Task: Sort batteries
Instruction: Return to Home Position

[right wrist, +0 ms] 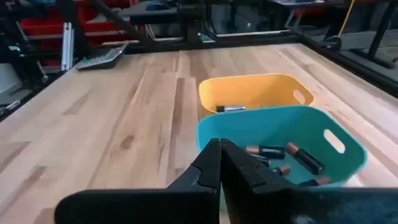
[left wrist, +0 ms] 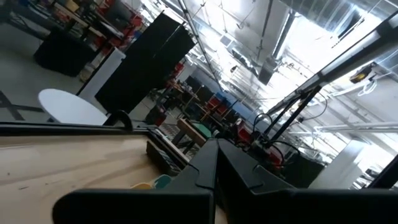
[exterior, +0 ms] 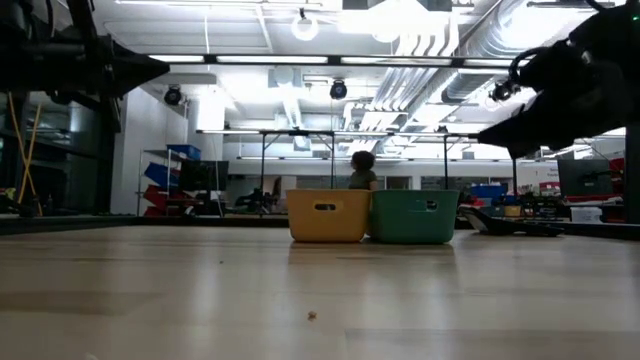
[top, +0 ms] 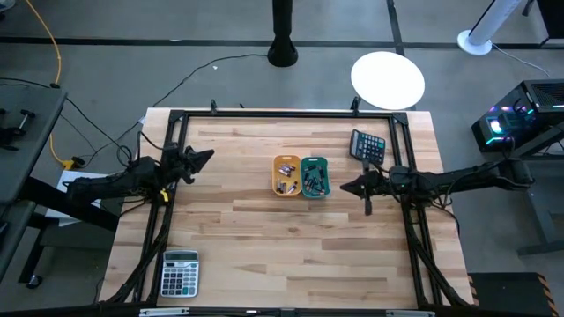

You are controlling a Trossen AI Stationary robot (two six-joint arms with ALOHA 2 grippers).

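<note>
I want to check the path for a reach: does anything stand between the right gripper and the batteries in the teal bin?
Nothing visible does. The right gripper, shut, hangs just beside the teal bin; only that bin's own wall surrounds the batteries. The dark calculator lies off to the side.

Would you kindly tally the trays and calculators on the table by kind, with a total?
Trays: 2, the yellow tray and the teal tray.
Calculators: 2, the dark calculator and the grey calculator.
Total: 4.
</note>
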